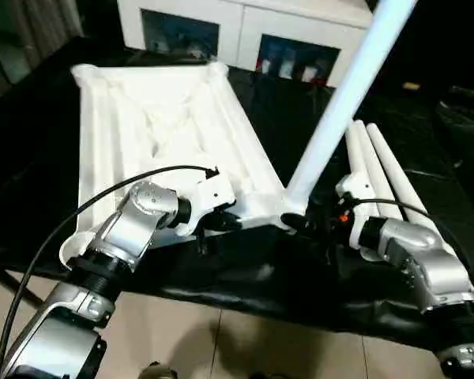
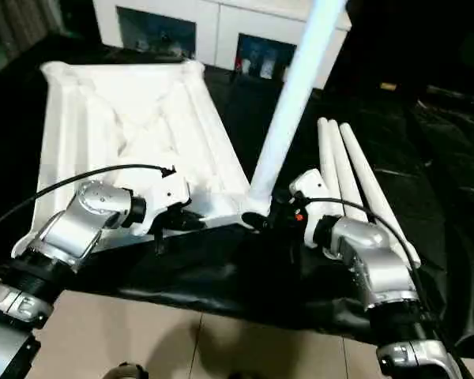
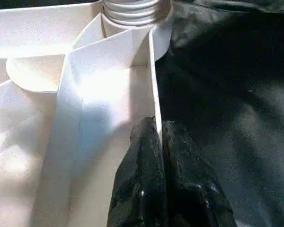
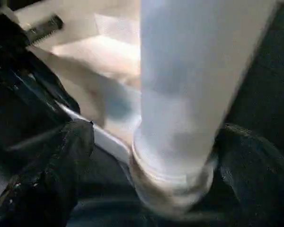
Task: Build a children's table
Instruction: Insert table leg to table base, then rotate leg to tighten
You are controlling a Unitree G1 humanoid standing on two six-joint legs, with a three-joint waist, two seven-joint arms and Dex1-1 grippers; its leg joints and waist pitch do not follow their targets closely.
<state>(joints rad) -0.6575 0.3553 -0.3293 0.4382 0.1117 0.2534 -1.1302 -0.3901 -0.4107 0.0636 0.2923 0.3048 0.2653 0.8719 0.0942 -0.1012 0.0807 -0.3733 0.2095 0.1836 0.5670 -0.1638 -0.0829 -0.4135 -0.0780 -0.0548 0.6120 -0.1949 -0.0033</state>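
The white tabletop (image 1: 166, 118) lies upside down on a black-covered bench, its ribbed underside facing up. One white leg (image 1: 340, 103) stands in the near right corner socket and leans up to the right. My left gripper (image 3: 158, 130) is shut on the thin rim wall of the tabletop's near edge, a little left of that socket. My right gripper (image 1: 300, 221) is open at the leg's base, with one finger (image 4: 61, 156) apart from the tube and the other finger (image 4: 255, 165) close against it. The leg's threaded end (image 3: 132, 9) sits in the socket.
Three spare white legs (image 1: 379, 166) lie side by side on the black cover, right of the standing leg and just beyond my right forearm. A white glass-door cabinet (image 1: 237, 31) stands behind the bench. The bench's near edge (image 1: 261, 296) drops to a tiled floor.
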